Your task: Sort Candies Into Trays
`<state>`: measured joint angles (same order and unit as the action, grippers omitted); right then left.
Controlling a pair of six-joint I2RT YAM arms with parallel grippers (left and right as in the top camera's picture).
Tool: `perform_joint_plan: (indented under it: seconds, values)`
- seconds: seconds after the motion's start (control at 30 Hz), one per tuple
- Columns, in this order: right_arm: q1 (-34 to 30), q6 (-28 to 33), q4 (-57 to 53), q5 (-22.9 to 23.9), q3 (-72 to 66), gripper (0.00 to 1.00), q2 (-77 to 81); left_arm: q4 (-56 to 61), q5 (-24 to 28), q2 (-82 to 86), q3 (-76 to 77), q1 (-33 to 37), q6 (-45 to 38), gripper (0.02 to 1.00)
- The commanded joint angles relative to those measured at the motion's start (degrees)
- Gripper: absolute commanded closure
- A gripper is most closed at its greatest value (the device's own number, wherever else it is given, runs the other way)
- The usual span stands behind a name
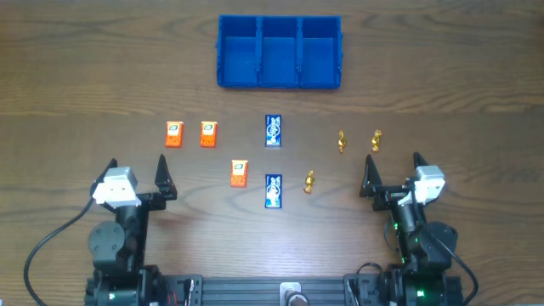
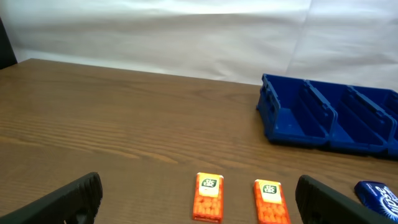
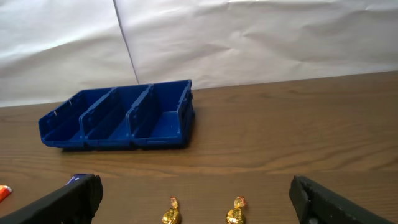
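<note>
I look down on a brown wooden surface (image 1: pixel 102 76). My left fingers (image 1: pixel 165 177) are spread wide at the near left, holding nothing, low over bare wood. My right fingers (image 1: pixel 369 177) are spread just as wide at the near right, also holding nothing.

A blue tray (image 1: pixel 280 82) with three compartments side by side sits at the far middle, well apart from both arms.

The candies lie loose between the tray and me, in two loose rows. In the farther row, from left to right, are two orange packs (image 1: pixel 174 134) close together, then one of the blue packs (image 1: pixel 273 131) near the middle, then two gold candies (image 1: pixel 342 140) close together on the right. In the nearer row, a third orange pack (image 1: pixel 240 172) lies left of a second blue pack (image 1: pixel 273 191), and a third gold candy (image 1: pixel 309 181) lies just right of that pack.

No candy touches another, and none touches my fingers. The two left orange packs lie just beyond my left fingers, and the two right gold candies just beyond my right fingers.
</note>
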<state>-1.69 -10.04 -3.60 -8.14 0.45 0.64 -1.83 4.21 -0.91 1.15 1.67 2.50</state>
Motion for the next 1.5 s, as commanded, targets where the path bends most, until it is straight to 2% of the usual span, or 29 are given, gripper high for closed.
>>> perform_joint_plan:
  seconds: [0.03, 1.17, 1.33, 1.5]
  values:
    - [-0.4, -0.2, -0.4, -0.3, 0.0, 0.003, -0.3, -2.3, 0.9, 0.4, -0.9, 0.2, -0.8, 0.02]
    - [-0.4, -0.2, -0.4, -0.3, 0.0, 0.001, -0.3, -2.5, 0.0, 0.7, -0.7, 0.2, -0.8, 0.02]
    - [-0.4, -0.2, -0.4, -0.3, 0.0, 0.001, -0.3, -9.2, 0.3, -6.5, 10.3, 0.2, -1.3, 0.018]
    - [-0.4, -0.2, -0.4, -0.3, 0.0, 0.001, -0.3, -21.8, 0.3, -27.2, 30.4, 0.2, -2.8, 0.02]
